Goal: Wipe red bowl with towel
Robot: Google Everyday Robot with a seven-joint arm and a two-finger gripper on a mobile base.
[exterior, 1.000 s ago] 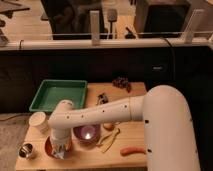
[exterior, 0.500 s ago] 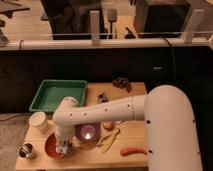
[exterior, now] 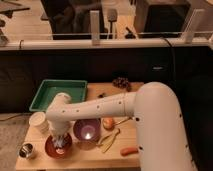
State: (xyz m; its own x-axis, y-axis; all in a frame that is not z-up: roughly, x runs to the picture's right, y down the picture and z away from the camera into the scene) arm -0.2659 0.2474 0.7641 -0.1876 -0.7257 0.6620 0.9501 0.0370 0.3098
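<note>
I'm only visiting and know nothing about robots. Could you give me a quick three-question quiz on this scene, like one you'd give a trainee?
1. True or false: the gripper is down over the red bowl.
2. Fill in: in the picture, the purple bowl stands just to the ___ of the red bowl.
3. What colour is the tray behind the bowls? A) green B) blue C) yellow

Key: 1 true; 2 right; 3 A.
</note>
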